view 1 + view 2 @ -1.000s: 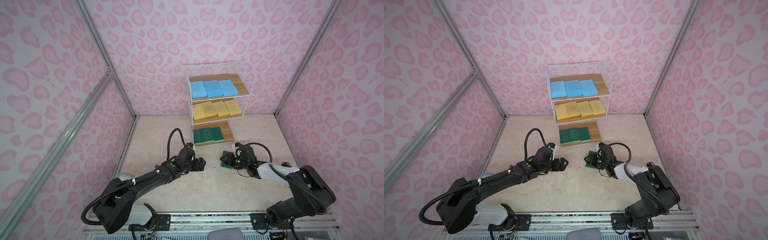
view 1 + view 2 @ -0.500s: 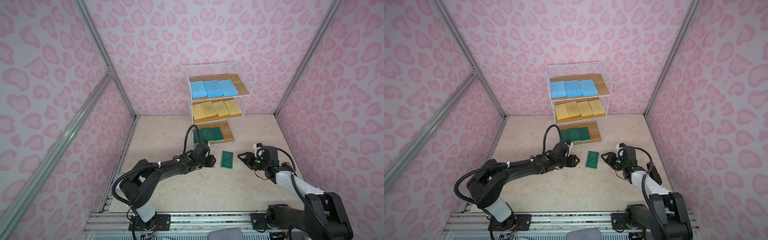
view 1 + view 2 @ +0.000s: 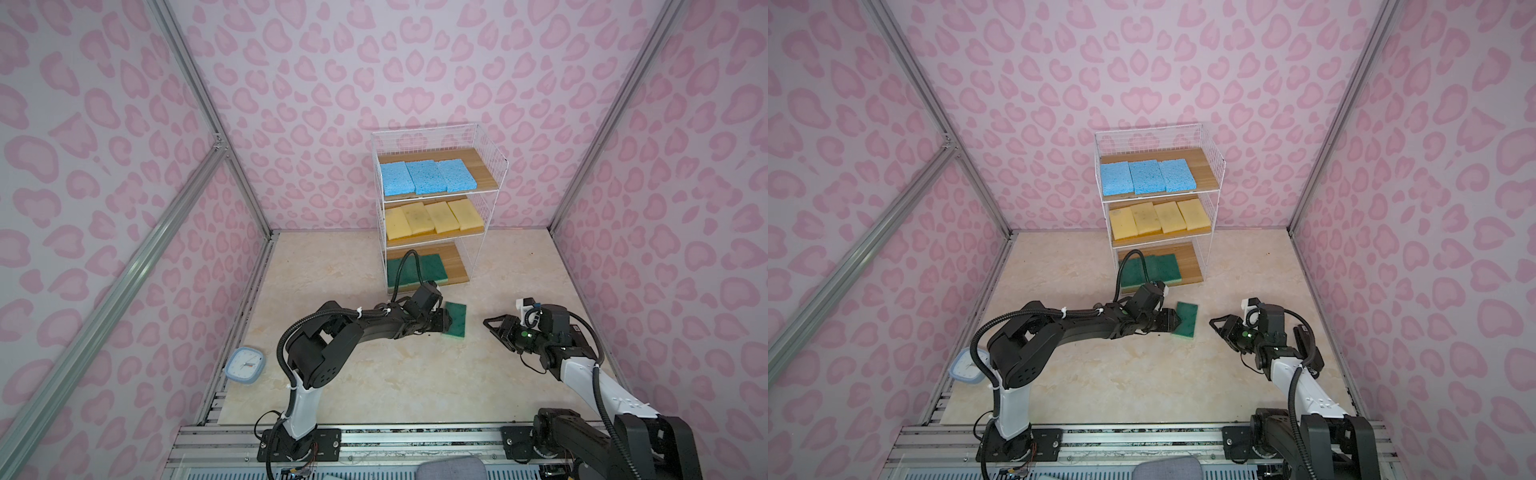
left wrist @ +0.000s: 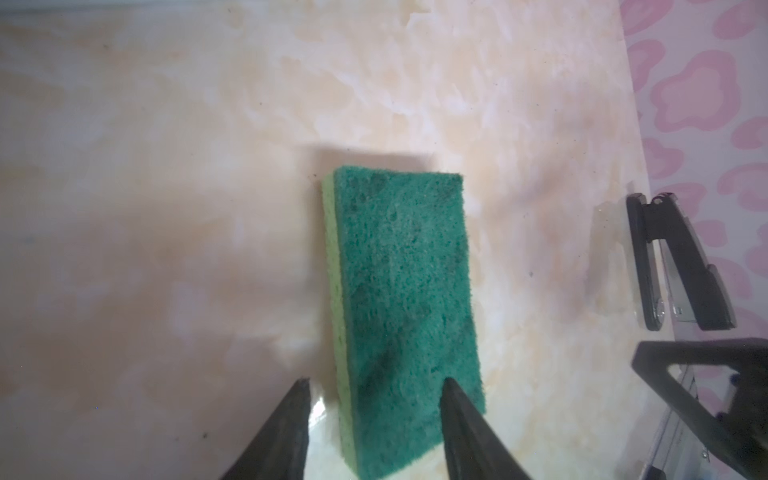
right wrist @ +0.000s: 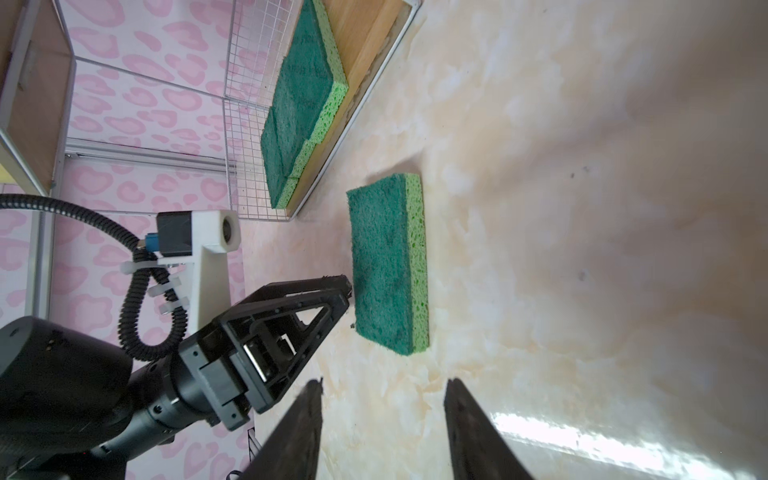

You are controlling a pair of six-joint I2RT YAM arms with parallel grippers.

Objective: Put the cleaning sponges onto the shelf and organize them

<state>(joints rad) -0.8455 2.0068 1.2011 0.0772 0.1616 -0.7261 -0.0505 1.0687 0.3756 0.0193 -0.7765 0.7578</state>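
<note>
The dark green rectangular sponge (image 3: 456, 320) lies flat on the beige marbled table (image 3: 374, 374), just before the white wire shelf with wooden boards (image 3: 484, 168). The left gripper (image 4: 376, 380) has its fingers (image 4: 291, 428) apart, astride the sponge's light edge. The right gripper (image 5: 384, 380) is nearby, parted and empty.

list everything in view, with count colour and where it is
shelf: 1, white wire with wood boards, back of table
blue sponges: 3, light blue, top board
yellow sponges: 4, pale yellow, middle board
green sponges: 3, dark green, bottom board
loose sponge: 1, dark green, on table before shelf
clock: 1, pale blue, table's left edge
stapler: 1, black, table's right side
table: 1, beige marble
left gripper: 1, black, open at loose sponge's end
right gripper: 1, black, open, empty
</note>
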